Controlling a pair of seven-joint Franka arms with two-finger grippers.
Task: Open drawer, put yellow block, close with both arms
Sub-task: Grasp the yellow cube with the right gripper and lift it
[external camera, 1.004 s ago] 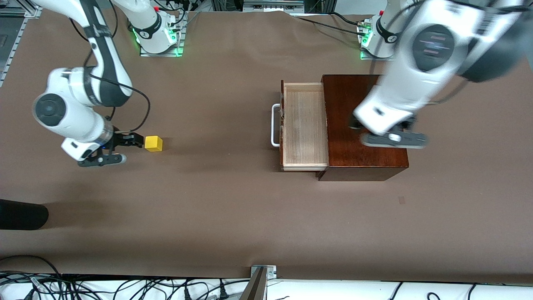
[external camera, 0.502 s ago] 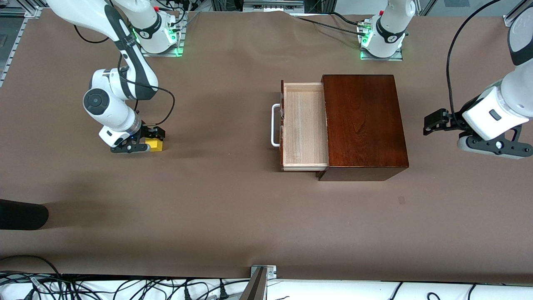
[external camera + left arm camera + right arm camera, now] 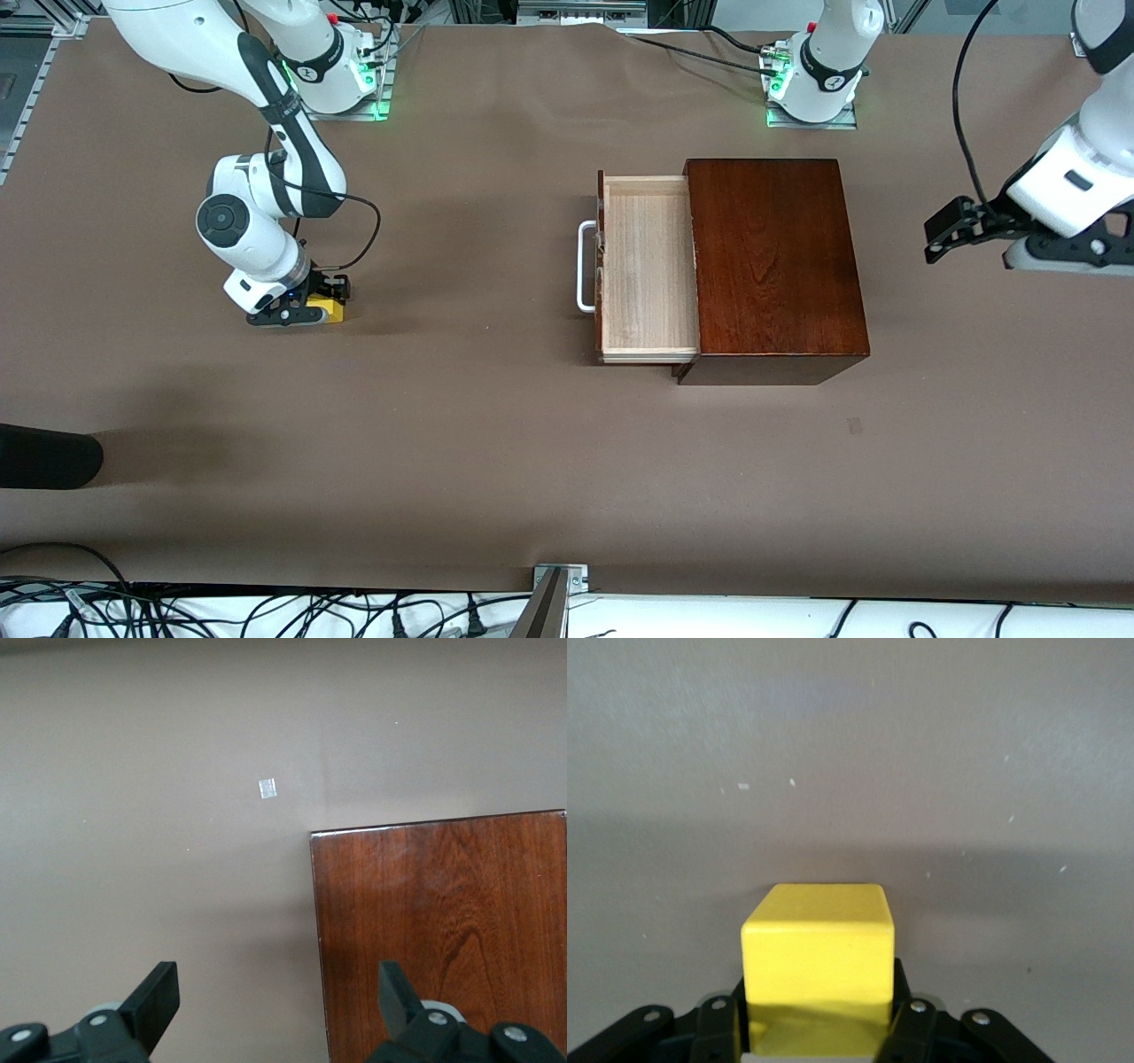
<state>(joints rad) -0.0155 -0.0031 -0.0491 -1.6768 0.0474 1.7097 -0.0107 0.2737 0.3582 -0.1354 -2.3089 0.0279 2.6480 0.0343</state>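
The drawer (image 3: 647, 266) is found pulled out of the dark reddish-brown wooden box (image 3: 773, 266), toward the right arm's end of the table. Its pale wooden interior is exposed, and nothing is seen inside it. The white bar handle (image 3: 584, 266) is seen on its dark front.

The yellow block (image 3: 332, 307) is located on the brown table (image 3: 496, 443), well apart from the drawer, toward the right arm's end. The right gripper (image 3: 312, 301) is lowered to the table at the block. In the right wrist view the yellow block (image 3: 818, 957) is seen seated between the two black fingers (image 3: 719, 1023), which are closed against its sides.

The left gripper (image 3: 952, 229) is held in the air over the table at the left arm's end, beside the wooden box and apart from it. In the left wrist view its fingers (image 3: 155, 997) are spread wide with nothing between them, and a corner of the box top (image 3: 443, 930) is seen below.
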